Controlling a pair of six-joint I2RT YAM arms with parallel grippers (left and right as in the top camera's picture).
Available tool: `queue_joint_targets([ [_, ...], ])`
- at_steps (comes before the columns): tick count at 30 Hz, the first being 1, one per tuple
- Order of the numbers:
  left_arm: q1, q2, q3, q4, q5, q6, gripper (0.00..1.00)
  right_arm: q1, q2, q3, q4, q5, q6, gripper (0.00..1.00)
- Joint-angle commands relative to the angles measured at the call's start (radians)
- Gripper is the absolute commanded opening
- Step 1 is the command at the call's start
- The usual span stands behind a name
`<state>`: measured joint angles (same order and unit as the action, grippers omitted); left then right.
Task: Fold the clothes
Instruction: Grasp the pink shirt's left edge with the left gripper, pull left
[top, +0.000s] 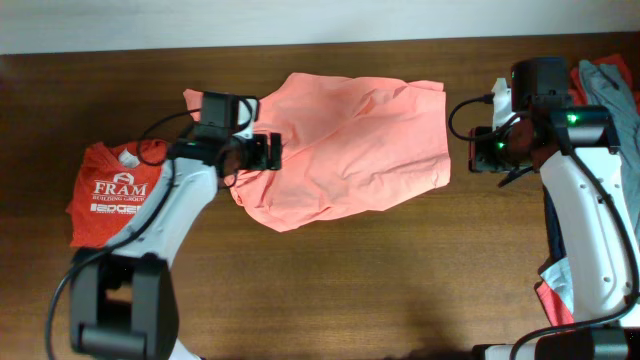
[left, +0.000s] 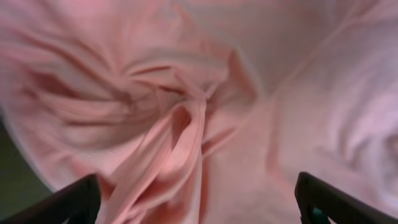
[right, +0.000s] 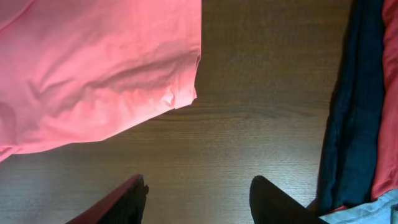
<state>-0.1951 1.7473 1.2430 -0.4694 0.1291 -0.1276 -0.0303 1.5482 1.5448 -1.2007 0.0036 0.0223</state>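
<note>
- My left gripper (top: 270, 152) hangs over the left part of the salmon-pink T-shirt (top: 345, 145), above a bunched patch of cloth.
- In the left wrist view, my left fingers (left: 74, 202) stand wide apart at the bottom corners. The cloth lies below them and nothing is pinched between them.
- Under the left gripper (left: 199, 211) the pink T-shirt (left: 186, 124) is gathered into soft ridges that run together toward one raised fold.
- The pink T-shirt lies spread and rumpled on the tabletop (top: 400, 280), around the middle and toward the far edge, with its lower left lobe reaching toward the near edge.
- My right gripper (top: 478, 152) sits just beside the shirt's right edge, over bare wood and not touching the cloth.
- In the right wrist view, my right fingers (right: 118, 202) are partly spread and hold nothing; bare tabletop (right: 249, 93) shows between them.
- The pink T-shirt's (right: 93, 74) hemmed corner lies flat ahead and to one side of the right gripper (right: 199, 199).
- At the tabletop's right edge is a heap of other clothes (top: 610, 80): a navy garment (right: 351, 112), a red one (right: 388, 93), and a grey-blue scrap (right: 379, 208).
- A red FRAM shirt (top: 110, 190) lies near the left edge, partly under my left arm.
</note>
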Motion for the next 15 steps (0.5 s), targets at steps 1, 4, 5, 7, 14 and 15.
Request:
queue_joint_targets([
  [1, -0.031, 0.126, -0.017, 0.078, -0.119, 0.08, 0.98, -0.005, -0.006, 0.011, -0.008, 0.008, 0.0, 0.59],
  [4, -0.031, 0.183, -0.017, 0.14, -0.119, 0.08, 0.94, -0.005, -0.006, 0.011, -0.008, 0.008, 0.0, 0.59],
  [5, -0.031, 0.198, -0.017, 0.159, -0.119, 0.08, 0.93, -0.005, -0.006, 0.011, -0.008, 0.008, 0.0, 0.59],
  [7, -0.031, 0.225, -0.017, 0.206, -0.119, 0.08, 0.91, -0.005, -0.006, 0.011, -0.008, 0.008, 0.0, 0.59],
  [14, -0.031, 0.252, -0.017, 0.283, -0.119, 0.08, 0.67, -0.005, -0.005, 0.011, -0.008, 0.009, 0.0, 0.58],
  [15, -0.031, 0.251, -0.017, 0.286, -0.119, 0.08, 0.63, -0.005, -0.005, 0.011, -0.007, 0.009, 0.0, 0.58],
])
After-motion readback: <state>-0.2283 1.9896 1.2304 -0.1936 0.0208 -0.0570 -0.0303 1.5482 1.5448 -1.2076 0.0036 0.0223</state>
